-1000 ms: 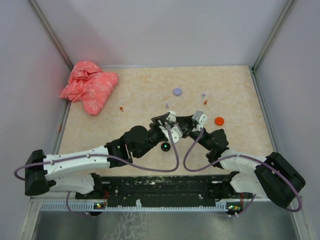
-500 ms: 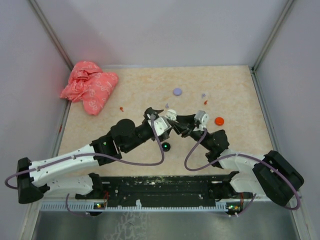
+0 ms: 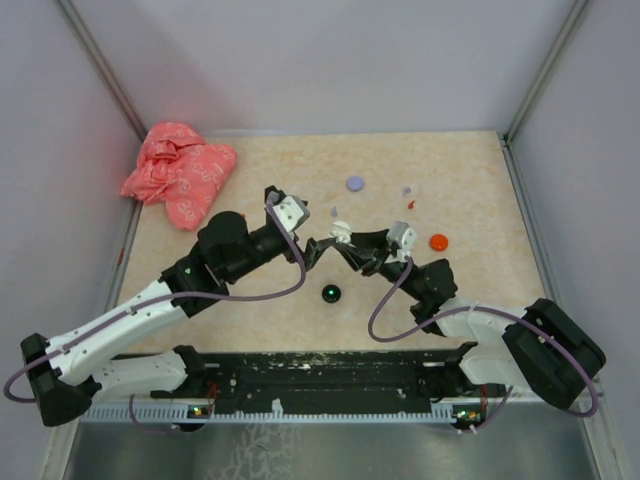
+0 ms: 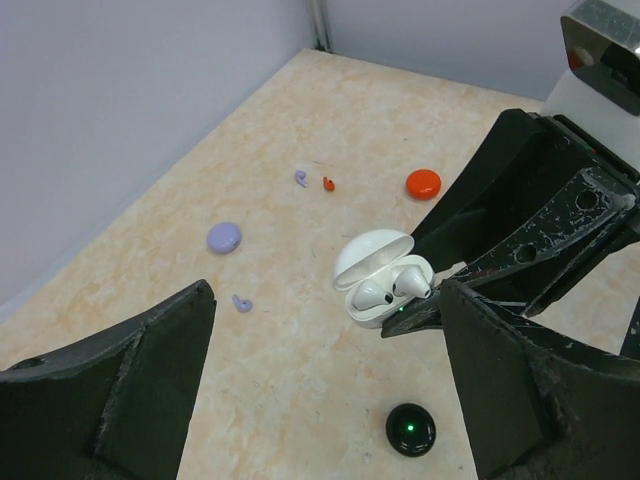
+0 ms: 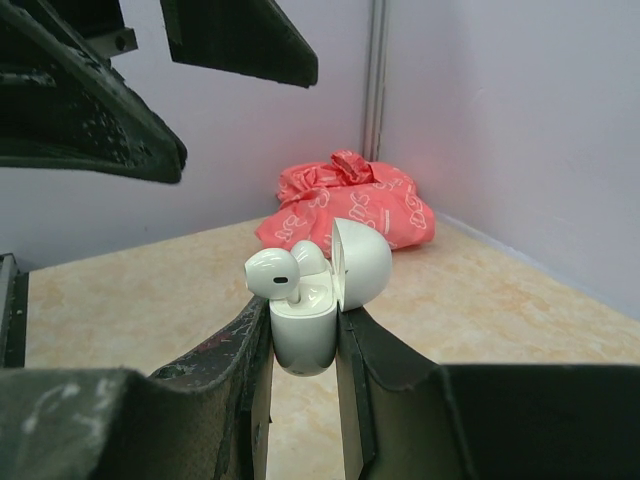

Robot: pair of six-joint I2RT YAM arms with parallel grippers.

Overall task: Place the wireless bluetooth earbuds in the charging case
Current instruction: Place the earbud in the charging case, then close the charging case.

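Note:
My right gripper (image 5: 303, 322) is shut on the white charging case (image 5: 303, 335), held above the table with its lid (image 5: 362, 262) hinged open. Two white earbuds (image 4: 373, 295) sit in the case. In the right wrist view the nearer earbud (image 5: 272, 272) stands higher than the one behind it. My left gripper (image 4: 325, 300) is open wide with nothing between its fingers, just left of the case (image 3: 341, 232). Loose lilac earbuds (image 4: 242, 303) and an orange-red earbud (image 4: 328, 184) lie on the table.
A black disc (image 3: 330, 293) with a green light lies below the case. A lilac disc (image 3: 355, 183) and an orange-red disc (image 3: 438, 241) lie farther back. A crumpled pink bag (image 3: 180, 172) fills the far left corner. Walls enclose three sides.
My left gripper has opened and drawn back to the left, away from the case. The right gripper and the case have barely moved.

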